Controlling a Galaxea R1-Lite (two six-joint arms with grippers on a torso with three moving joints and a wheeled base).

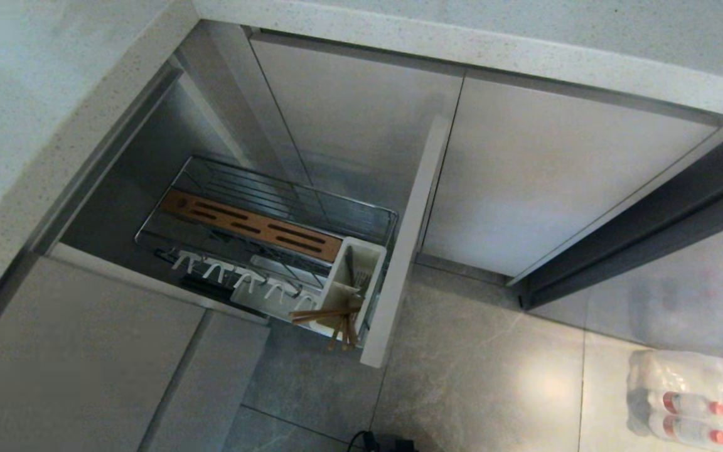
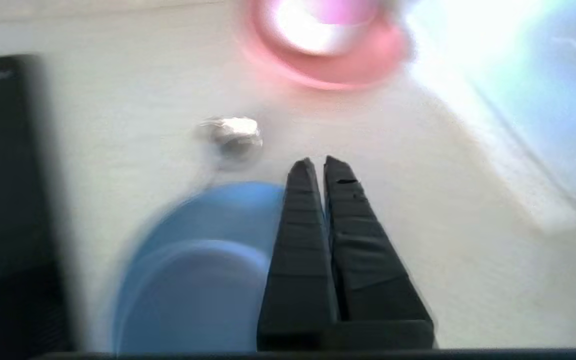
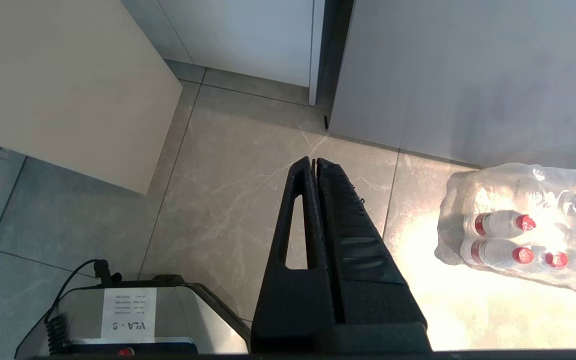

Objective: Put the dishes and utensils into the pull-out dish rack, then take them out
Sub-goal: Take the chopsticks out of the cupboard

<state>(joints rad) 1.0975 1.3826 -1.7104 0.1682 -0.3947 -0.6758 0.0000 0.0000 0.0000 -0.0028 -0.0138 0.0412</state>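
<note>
Here, both pairs of fingers are pressed together and hold nothing.

The left gripper [image 2: 318, 162] hangs over the white tabletop [image 2: 133, 145], its narrow tips just beside a blurred light-blue plate [image 2: 193, 270]; a small shiny object [image 2: 233, 132] lies beyond, then a pink plate [image 2: 338, 55] farther off. The right gripper [image 3: 314, 162] hangs over the floor tiles [image 3: 228, 195], a wrapped pack of bottles [image 3: 523, 235] off to one side. In the head view the pull-out dish rack [image 1: 273, 232] stands drawn out; its white utensil caddy [image 1: 354, 273] sits at the near right end by the beige front panel [image 1: 408, 238], with the chopsticks [image 1: 330, 317] leaning out of it.
</note>
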